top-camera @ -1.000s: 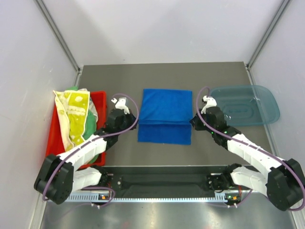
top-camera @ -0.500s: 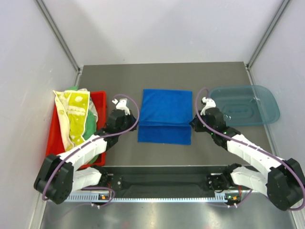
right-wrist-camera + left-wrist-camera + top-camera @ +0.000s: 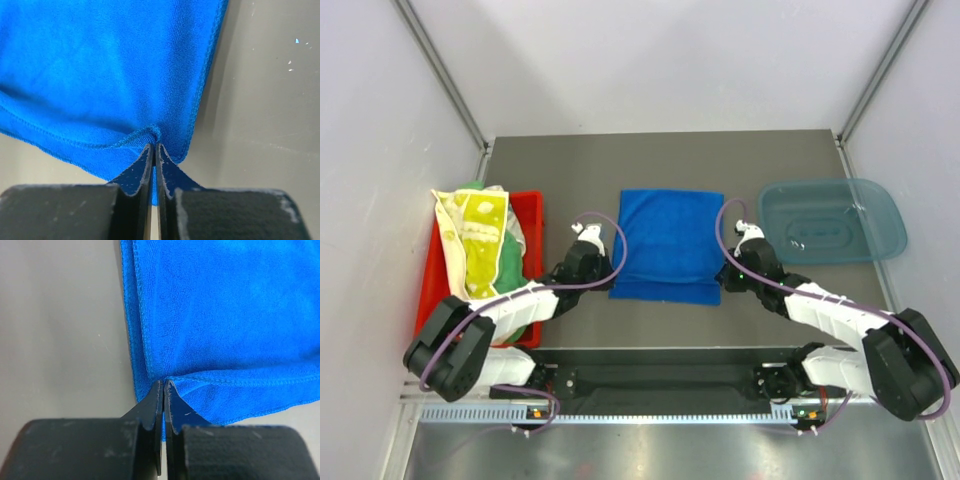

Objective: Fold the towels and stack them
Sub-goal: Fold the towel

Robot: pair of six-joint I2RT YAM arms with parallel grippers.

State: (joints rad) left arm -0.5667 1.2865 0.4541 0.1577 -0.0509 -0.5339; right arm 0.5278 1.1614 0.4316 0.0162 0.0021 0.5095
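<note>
One grey metal table (image 3: 670, 160) carries one royal blue terry-cloth towel (image 3: 668, 235), spread at centre between the two arms. One translucent blue plastic bin (image 3: 835, 222) lies at right. One red plastic tray (image 3: 532, 215) at left holds a heap with a pale yellow green-printed towel (image 3: 475, 235) over a plain green towel (image 3: 510, 258). Both the left gripper (image 3: 163, 390) and the right gripper (image 3: 154, 150) are clenched, each pinching the hem of the royal blue terry-cloth towel's upper layer, at opposite side edges.

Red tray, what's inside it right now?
The red tray holds a heap: a yellow printed towel on top, a green towel partly under it. Anything deeper and the tray floor are covered.
</note>
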